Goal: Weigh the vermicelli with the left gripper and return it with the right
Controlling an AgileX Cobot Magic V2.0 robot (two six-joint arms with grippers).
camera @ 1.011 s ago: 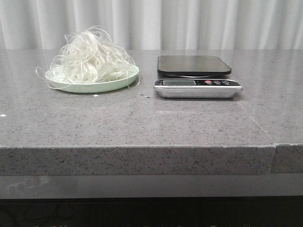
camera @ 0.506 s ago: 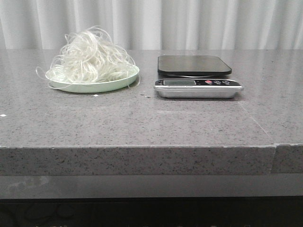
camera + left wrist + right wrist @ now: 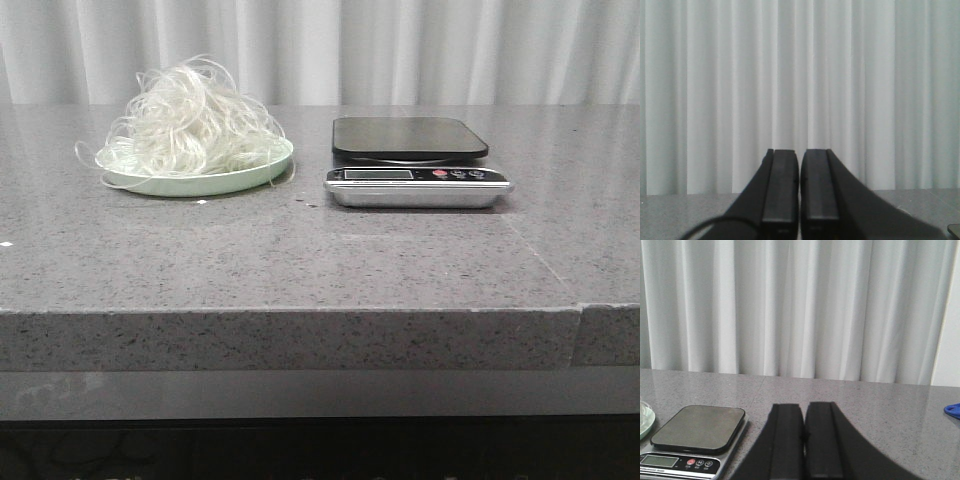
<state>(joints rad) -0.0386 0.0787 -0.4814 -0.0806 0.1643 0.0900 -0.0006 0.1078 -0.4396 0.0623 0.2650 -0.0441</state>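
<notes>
The vermicelli, a fluffy whitish tangle, sits heaped on a pale green plate at the back left of the grey table. A kitchen scale with a dark platform and silver front stands to its right; it also shows in the right wrist view. No gripper shows in the front view. My left gripper is shut and empty, facing the curtain. My right gripper is shut and empty, to the right of the scale.
A white curtain hangs behind the table. A sliver of the green plate shows at the edge of the right wrist view. A blue object lies at the table's far right. The table's front edge runs across the front view.
</notes>
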